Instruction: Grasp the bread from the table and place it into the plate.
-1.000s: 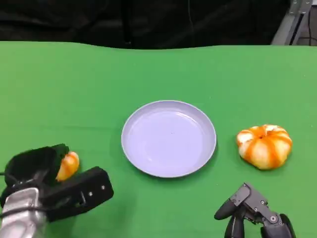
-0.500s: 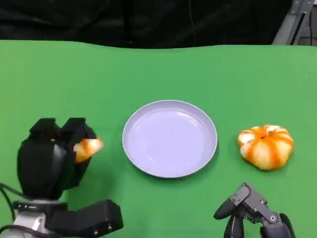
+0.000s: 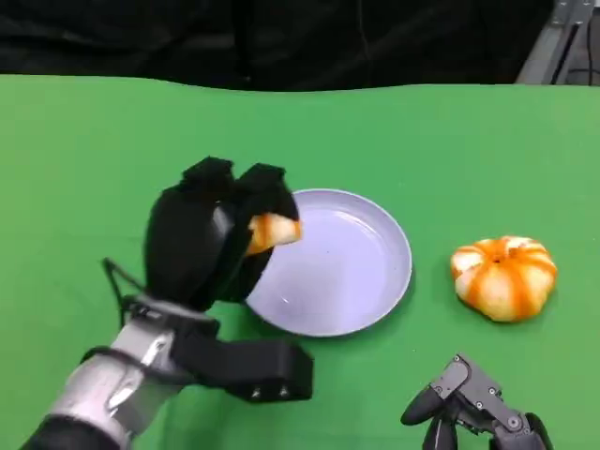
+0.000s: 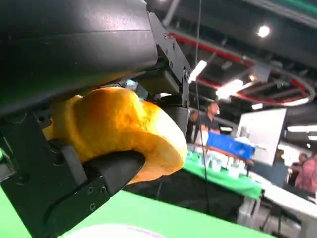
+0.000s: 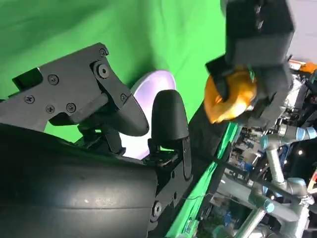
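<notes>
My left hand point(image 3: 214, 246) holds a small orange-brown bread point(image 3: 273, 231) in the air, just over the left rim of the pale lilac plate point(image 3: 361, 272). The left wrist view shows the bread point(image 4: 119, 130) up close, gripped between black fingers point(image 4: 94, 186). The right wrist view catches the same bread point(image 5: 230, 95) in the left hand point(image 5: 255, 44), with the plate point(image 5: 153, 87) below it. My right hand point(image 3: 473, 412) rests low at the near right table edge, its fingers point(image 5: 168, 119) nearly closed with nothing in them.
A larger orange-and-white striped bun point(image 3: 503, 276) lies on the green table point(image 3: 112, 150) right of the plate. Behind the table's far edge the background is dark. The left wrist view shows people and tables in the distance.
My left hand has risen from the near left of the table and carried the bread rightwards to the plate's left rim. The right hand has stayed put.
</notes>
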Controlling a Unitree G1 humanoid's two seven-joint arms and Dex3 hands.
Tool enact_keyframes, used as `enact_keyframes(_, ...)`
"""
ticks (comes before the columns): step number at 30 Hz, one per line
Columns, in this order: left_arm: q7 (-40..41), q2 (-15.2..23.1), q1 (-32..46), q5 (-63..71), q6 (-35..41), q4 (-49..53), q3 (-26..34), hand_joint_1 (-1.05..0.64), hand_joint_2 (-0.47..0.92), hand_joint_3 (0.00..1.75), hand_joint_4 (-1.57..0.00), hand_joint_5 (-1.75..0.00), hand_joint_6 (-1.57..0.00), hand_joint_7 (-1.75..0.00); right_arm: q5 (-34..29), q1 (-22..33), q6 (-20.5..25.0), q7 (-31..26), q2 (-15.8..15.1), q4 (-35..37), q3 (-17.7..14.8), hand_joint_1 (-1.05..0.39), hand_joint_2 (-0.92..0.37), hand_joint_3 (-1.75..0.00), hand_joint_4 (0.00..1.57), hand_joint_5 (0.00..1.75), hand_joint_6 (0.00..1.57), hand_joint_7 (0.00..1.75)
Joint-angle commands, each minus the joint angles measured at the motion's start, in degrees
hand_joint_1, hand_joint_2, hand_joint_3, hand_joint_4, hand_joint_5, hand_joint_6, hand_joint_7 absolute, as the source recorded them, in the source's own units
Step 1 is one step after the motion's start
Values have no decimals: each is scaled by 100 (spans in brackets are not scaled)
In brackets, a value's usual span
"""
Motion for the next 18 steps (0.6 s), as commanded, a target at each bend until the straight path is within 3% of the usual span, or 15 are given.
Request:
enact_keyframes(1, -240, -211, -634, -67, 9, 565, -158, -10, 8, 166, -106, -175, -87, -172, 78, 31, -9, 19, -40, -79, -23, -23, -68, -144, 73, 175, 43, 175)
enact_keyframes(8, -673, -732, -1437, -171, 347, 1741, -372, -11, 17, 139, -103, -175, -83, -175, 91, -69, -59, 18, -25, 50, -25, -24, -68, -143, 72, 175, 43, 175)
enact_keyframes(11, -1072, -879, -1620, -280, 601, 2022, -412, -14, 26, 115, -91, -173, -90, -132, 124, -108, -53, 31, -15, 91, -19, -24, -69, -143, 72, 175, 43, 175)
enact_keyframes(14, -1934, -938, -1675, -454, 978, 1968, -412, -19, 48, 78, -78, -149, -87, -93, 131, -116, -36, 25, 3, 94, -12, -24, -69, -142, 72, 175, 43, 175)
enact_keyframes(15, -2377, -926, -1683, -496, 1164, 1870, -442, -23, 60, 59, -58, -117, -66, -67, 154, -113, -21, 39, 14, 91, 0, -25, -69, -143, 73, 175, 43, 175)
enact_keyframes(16, -2759, -911, -1683, -521, 1342, 1762, -472, -28, 72, 39, -47, -95, -54, -48, 179, -110, -7, 57, 19, 86, 10, -26, -69, -143, 74, 175, 43, 175)
enact_keyframes(18, -3315, -871, -1658, -513, 1657, 1535, -540, -35, 86, 17, -32, -74, -42, -27, 212, -109, 1, 82, 20, 78, 24, -27, -69, -144, 75, 175, 43, 175)
